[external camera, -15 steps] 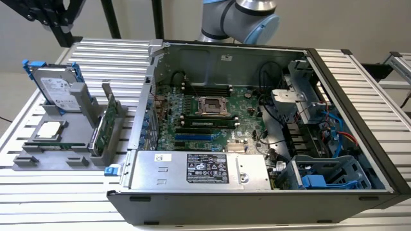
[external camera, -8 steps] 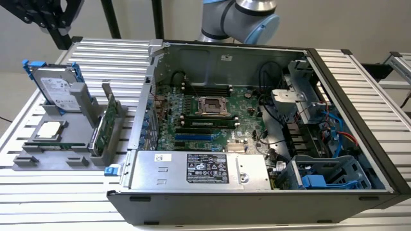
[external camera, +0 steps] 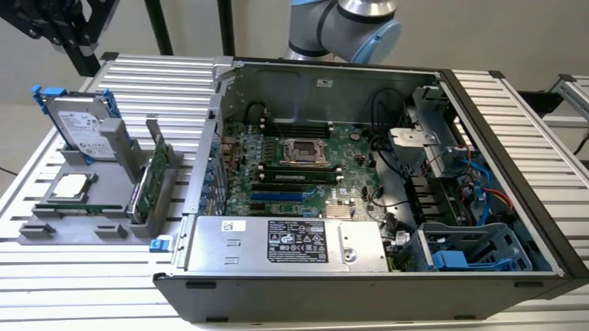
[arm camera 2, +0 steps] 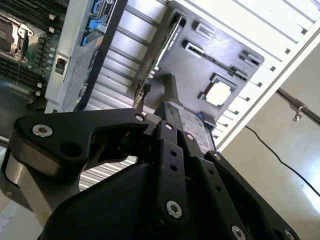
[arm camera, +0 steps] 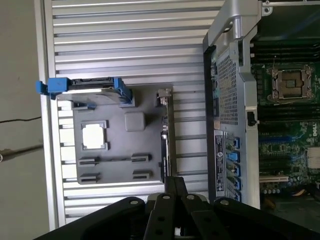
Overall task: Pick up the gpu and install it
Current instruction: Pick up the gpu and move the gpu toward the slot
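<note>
Black claw (arm camera: 175,184) hangs over upright green gpu (external camera: 160,165).

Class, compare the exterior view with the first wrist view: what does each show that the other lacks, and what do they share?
Exterior view: the power supply box, the blue drive cage and the arm's base. First wrist view: the outer face of the case's back panel with its blue ports. Shared: the gpu standing on edge in the grey tray, the hard drive, the processor and the motherboard.
</note>
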Controlling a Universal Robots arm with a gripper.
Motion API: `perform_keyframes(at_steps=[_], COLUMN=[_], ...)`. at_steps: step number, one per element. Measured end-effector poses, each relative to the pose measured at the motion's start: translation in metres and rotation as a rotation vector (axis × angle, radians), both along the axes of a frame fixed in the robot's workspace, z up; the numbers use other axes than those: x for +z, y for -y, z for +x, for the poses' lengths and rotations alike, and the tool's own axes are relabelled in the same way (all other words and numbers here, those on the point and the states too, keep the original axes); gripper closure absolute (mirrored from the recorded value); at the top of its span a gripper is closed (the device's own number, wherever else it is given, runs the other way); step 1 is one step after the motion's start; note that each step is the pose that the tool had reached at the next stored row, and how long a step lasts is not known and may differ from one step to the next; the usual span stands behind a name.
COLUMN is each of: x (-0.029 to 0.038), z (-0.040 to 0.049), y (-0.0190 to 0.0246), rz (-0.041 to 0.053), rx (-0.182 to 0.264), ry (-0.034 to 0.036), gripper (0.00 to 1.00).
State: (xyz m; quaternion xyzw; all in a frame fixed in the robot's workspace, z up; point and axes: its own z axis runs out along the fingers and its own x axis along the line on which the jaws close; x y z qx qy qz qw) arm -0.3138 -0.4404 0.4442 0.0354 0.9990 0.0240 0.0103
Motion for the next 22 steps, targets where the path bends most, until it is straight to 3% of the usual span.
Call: perform_keyframes(at_steps=[22], x=[0.0000], z=[0.0000], y=[0.0261], rz=[0.0001], rx=[0.000], ry=[0.0000], gripper=[1.00])
